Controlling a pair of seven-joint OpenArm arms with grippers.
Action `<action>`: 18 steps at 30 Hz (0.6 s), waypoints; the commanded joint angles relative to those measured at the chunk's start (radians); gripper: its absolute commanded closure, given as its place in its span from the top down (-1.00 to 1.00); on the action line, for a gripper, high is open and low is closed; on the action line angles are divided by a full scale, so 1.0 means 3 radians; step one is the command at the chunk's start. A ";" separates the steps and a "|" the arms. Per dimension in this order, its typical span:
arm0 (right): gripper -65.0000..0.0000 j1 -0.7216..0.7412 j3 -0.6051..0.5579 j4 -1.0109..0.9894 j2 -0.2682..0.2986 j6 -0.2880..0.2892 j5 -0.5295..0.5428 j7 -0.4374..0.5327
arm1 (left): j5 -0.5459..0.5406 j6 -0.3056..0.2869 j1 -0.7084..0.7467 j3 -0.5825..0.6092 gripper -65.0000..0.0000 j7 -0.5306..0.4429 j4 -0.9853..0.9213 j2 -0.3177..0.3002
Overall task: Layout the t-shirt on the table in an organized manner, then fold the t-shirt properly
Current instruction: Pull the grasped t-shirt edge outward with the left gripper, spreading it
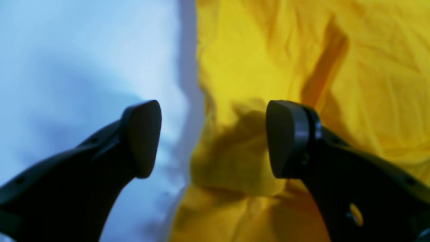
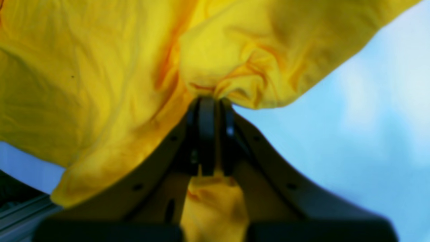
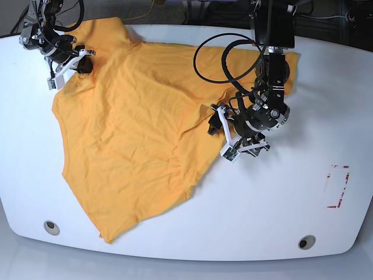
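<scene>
A wrinkled orange-yellow cotton t-shirt is lying skewed across the glossy white table. The right gripper is clenching bunched fabric; the left gripper is hovering spread, empty, above the hem edge, and should pinch there before both pull outward evenly.

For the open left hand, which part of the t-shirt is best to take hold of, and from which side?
Likely the free side edge of the t-shirt under the left hand, coming from the bare table side. In the left wrist view, one fingertip is over table, the other over fabric, so the edge lies between them.
</scene>
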 commanded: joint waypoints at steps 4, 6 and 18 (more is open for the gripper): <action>-0.98 0.0003 0.0041 0.0044 0.0058 0.0016 0.0042 0.0043 | -0.0035 -0.0011 -0.0155 0.0013 0.40 -0.0044 -0.0168 0.0012; -0.98 0.0003 0.0041 0.0044 0.0058 0.0016 0.0042 0.0043 | -0.0035 -0.0011 -0.0155 0.0013 0.40 -0.0044 -0.0219 0.0012; -0.98 0.0003 0.0041 0.0044 0.0047 0.0016 0.0042 0.0043 | -0.0014 -0.0001 -0.0139 0.0013 -0.32 -0.0233 -0.0235 0.0007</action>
